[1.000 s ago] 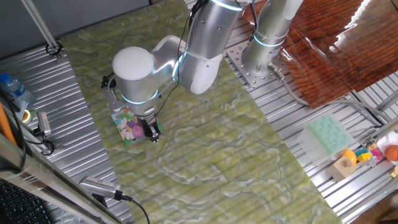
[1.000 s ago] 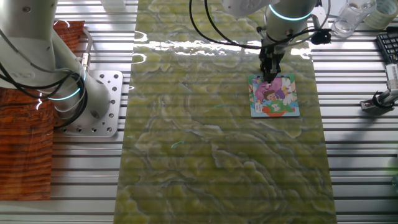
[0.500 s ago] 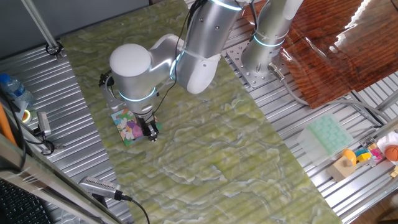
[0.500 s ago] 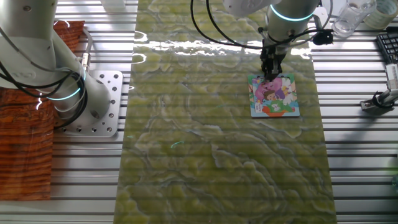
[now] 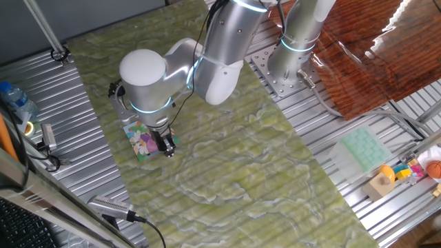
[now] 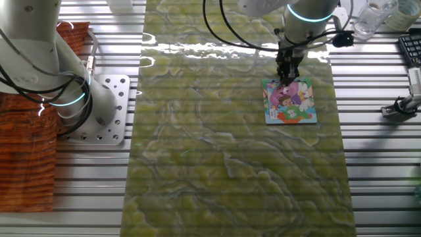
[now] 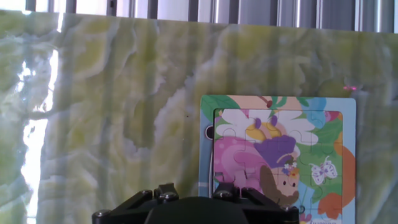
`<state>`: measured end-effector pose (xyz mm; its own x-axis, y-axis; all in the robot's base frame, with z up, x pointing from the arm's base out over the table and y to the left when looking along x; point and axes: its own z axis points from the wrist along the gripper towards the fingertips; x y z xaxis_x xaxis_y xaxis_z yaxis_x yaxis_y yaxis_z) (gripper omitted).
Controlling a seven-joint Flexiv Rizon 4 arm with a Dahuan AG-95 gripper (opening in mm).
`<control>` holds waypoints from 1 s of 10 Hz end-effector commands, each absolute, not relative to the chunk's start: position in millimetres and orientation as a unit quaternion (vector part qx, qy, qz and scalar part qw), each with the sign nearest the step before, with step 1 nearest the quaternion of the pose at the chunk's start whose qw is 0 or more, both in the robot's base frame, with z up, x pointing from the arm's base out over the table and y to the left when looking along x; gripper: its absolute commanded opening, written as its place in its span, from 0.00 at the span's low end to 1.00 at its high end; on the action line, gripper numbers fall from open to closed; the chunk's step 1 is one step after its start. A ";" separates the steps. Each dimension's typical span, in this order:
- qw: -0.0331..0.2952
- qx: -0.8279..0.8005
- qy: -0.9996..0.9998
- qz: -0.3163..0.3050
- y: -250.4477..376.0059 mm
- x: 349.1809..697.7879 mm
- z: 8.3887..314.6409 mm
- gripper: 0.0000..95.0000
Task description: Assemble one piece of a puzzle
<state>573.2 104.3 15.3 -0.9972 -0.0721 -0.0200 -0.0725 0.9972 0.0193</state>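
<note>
robot gripper points straight down at the top edge of a colourful square puzzle on a green mat.

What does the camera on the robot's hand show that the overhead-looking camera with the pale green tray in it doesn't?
Only the hand view shows the puzzle's picture up close: a pink and purple cartoon figure, a white butterfly, individual piece outlines.

Only the fixed view shows most of the silver arm, the gripper over the puzzle's edge, the pale green tray and the toys beside it.

Both show the puzzle lying on the green marbled mat.
</note>
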 end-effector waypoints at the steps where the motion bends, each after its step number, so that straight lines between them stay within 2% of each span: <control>1: 0.009 -0.039 0.999 0.011 104.8 572.6 19.2 0.40; 6: 0.006 -0.058 0.998 0.009 96.0 575.7 27.7 0.40; 10: 0.011 -0.086 0.996 0.011 85.1 579.1 22.1 0.40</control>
<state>579.1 84.9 20.4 -0.9843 -0.1748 -0.0231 -0.1753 0.9843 0.0228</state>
